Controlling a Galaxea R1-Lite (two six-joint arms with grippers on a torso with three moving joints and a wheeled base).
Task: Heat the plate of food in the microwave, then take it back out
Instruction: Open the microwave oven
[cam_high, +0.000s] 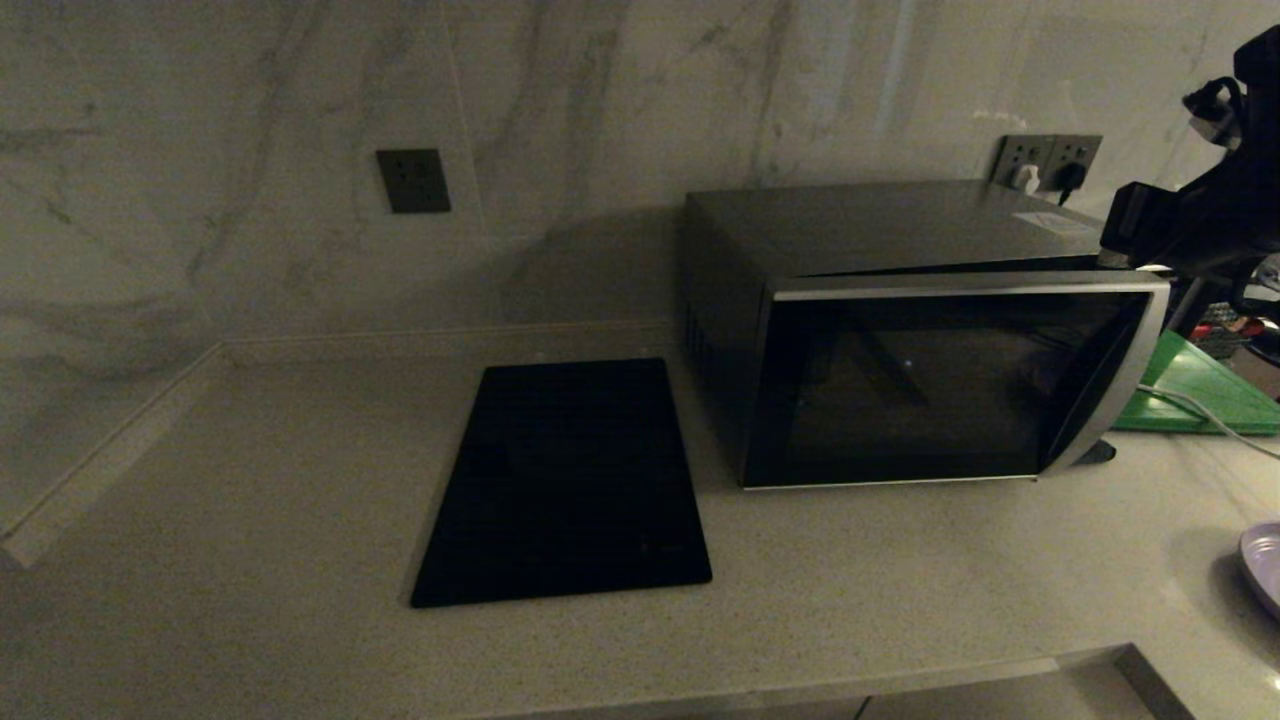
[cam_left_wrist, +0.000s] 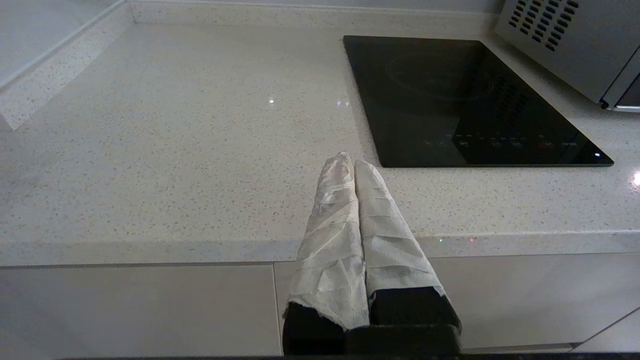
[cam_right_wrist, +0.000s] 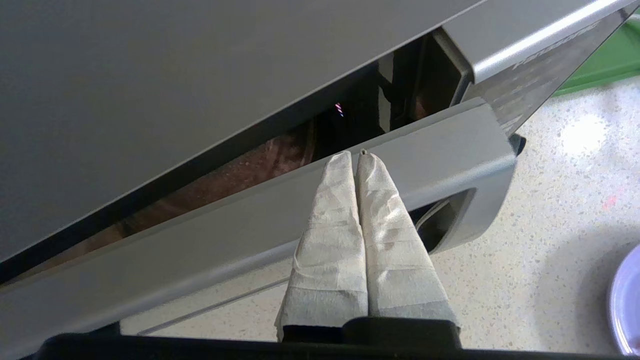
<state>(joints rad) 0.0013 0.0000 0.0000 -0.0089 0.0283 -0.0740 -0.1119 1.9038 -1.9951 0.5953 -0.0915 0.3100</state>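
Head view is showing the microwave (cam_high: 900, 340) sitting on the pale stone counter (cam_high: 250, 480) against the marble wall, with its dark glass door (cam_high: 920, 390) swinging slightly ajar on the right side, so a thin gap is opening between the door's top edge and the oven body. What is lying inside the oven cannot be told through the dark glass. The right gripper (cam_right_wrist: 356, 156) is hovering over the top right corner of that door, its two cloth-wrapped fingers (cam_right_wrist: 330, 225) pressing together with nothing between them, their tips lying at the door's upper edge; whether they are touching it cannot be told. In the right wrist view the gap is showing a dark, reddish-brown interior, with no dish visible in the narrow slice that is showing. The plate of food (cam_high: 1262, 562) is sitting on the counter at the near right, well apart from the microwave, mostly cut off by the frame edge, so its contents are not showing. A black glass cooktop (cam_high: 565, 485) is lying flat just left of the microwave. A green board (cam_high: 1200, 395) is lying behind the door's right end. The left gripper (cam_left_wrist: 354, 162) is idling off the near edge of the counter, its wrapped fingers resting together and holding nothing.
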